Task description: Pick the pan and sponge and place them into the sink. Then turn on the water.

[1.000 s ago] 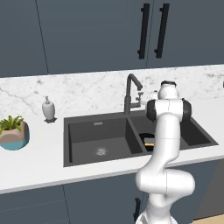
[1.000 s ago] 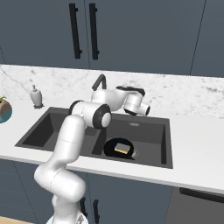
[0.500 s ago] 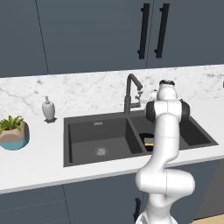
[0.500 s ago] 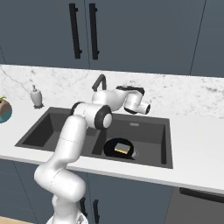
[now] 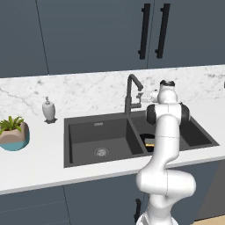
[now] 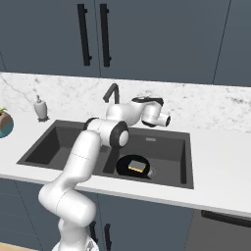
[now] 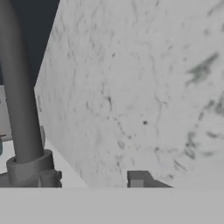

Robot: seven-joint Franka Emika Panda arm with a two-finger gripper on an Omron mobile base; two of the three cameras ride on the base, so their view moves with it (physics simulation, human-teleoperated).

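Claw (image 5: 141, 96) beside faucet (image 5: 130, 93), pan (image 6: 133, 166) below

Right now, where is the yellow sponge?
The sponge lies in the black pan, down in the sink's right basin, beside the arm in the right base view.

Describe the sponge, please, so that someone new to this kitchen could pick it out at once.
Find the dark double-basin sink set in the white marble counter, then look into its right-hand basin. A round black pan lies on the basin floor, and the sponge rests in it: a small rectangular block, the sole yellow thing among dark surfaces.
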